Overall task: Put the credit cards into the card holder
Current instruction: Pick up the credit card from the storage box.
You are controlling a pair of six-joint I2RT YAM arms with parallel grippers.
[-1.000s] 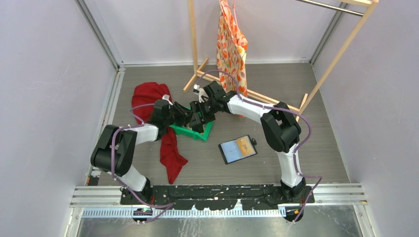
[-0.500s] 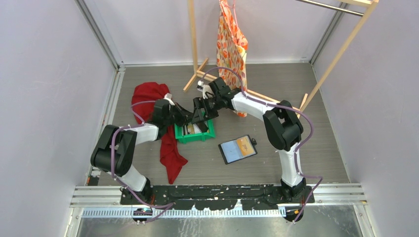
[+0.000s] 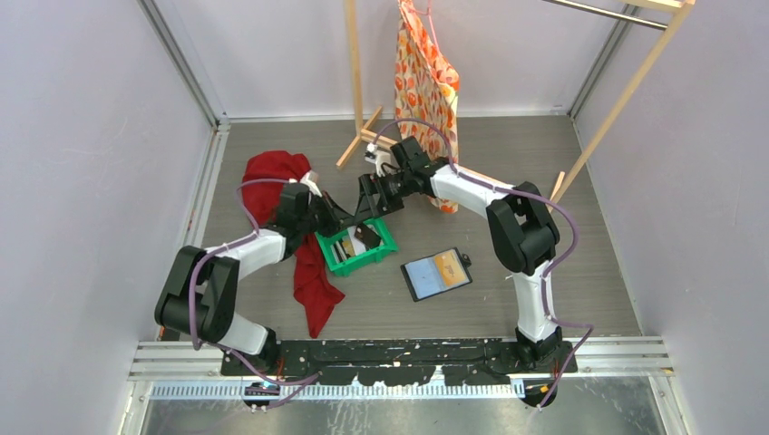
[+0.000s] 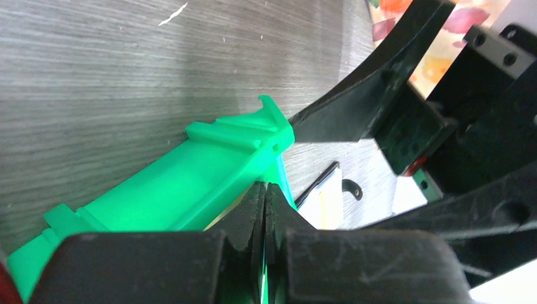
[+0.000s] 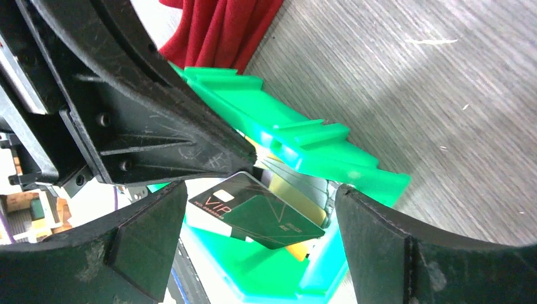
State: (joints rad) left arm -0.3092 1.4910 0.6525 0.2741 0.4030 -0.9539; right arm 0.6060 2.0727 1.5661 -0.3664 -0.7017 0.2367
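Observation:
The green tray [image 3: 361,249] lies on the floor with the credit cards in it. The right wrist view shows a dark "VIP" card [image 5: 259,212] leaning over an orange-yellow card [image 5: 303,201] inside the tray [image 5: 304,142]. My left gripper [image 3: 337,221] is shut inside the tray, at the cards. My right gripper [image 3: 370,201] is open just above the tray, and its fingers [image 5: 145,244] straddle the dark card without touching it. The card holder [image 3: 437,273] lies open to the right with an orange card inside, and also shows in the left wrist view [image 4: 324,204].
A red cloth [image 3: 290,217] lies left of the tray under my left arm. A wooden rack [image 3: 355,82] with a hanging orange patterned cloth [image 3: 424,72] stands at the back. Pale walls close in both sides.
The tray has come down from a tilted pose to lie flat and has turned slightly. My right gripper has drawn back a little toward the back right.

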